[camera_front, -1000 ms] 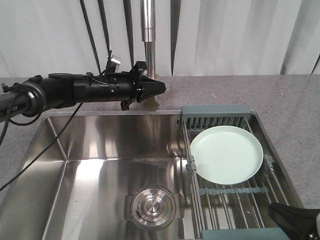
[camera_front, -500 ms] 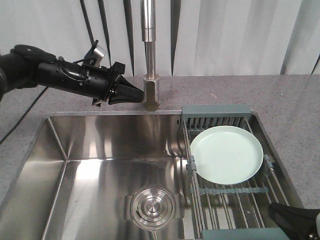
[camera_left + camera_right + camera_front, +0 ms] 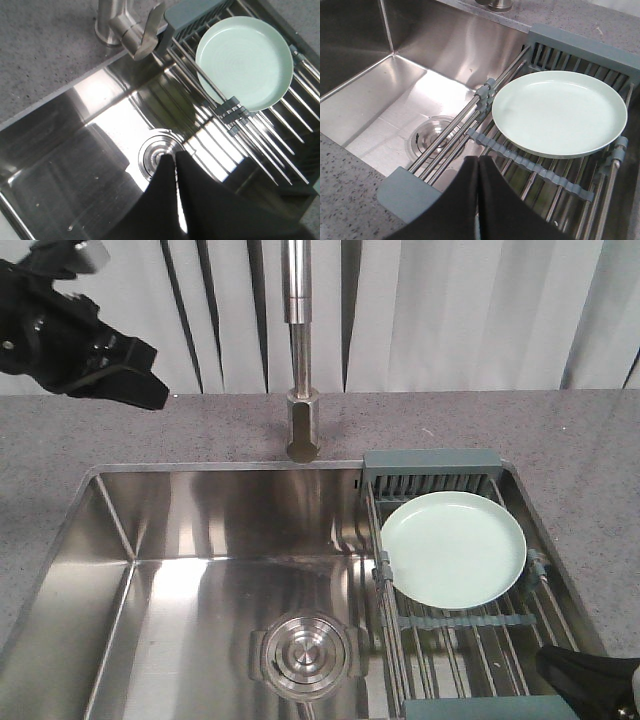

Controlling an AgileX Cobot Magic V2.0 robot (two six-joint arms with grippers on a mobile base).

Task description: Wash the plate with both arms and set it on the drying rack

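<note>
My right gripper (image 3: 479, 172) sat nearest, at the near right corner of the scene, its two black fingers pressed together on nothing, just above the near grey-blue end bar of the rack (image 3: 410, 192). Just beyond it lay the one plate (image 3: 453, 548), pale mint green, flat on the steel rods toward the far end of the rack, its far rim just short of the slotted end compartment and its left rim over the rods beside the sink (image 3: 200, 530). Nothing touched the plate. To the left, the sink basin was bare but for one round steel drain (image 3: 305, 653) near its near edge. One tap (image 3: 301, 390) stood on the grey counter (image 3: 560, 430) behind the sink's far wall. Farthest off, at the upper left, my left gripper (image 3: 175, 165) was raised well above the counter and well apart from the plate; in the wrist view its fingers met with only a thin bright seam between them, holding nothing.

By my reading, the placing step looked done: the plate was already on the rack and both arms stood free of it. What remained, I judged, was only to draw the left arm clear, the right one staying at rest by the end bar so as not to nudge the rods or the plate's near rim.

Count: one plate, one rack, one sink, one drain, one tap, two grippers.
</note>
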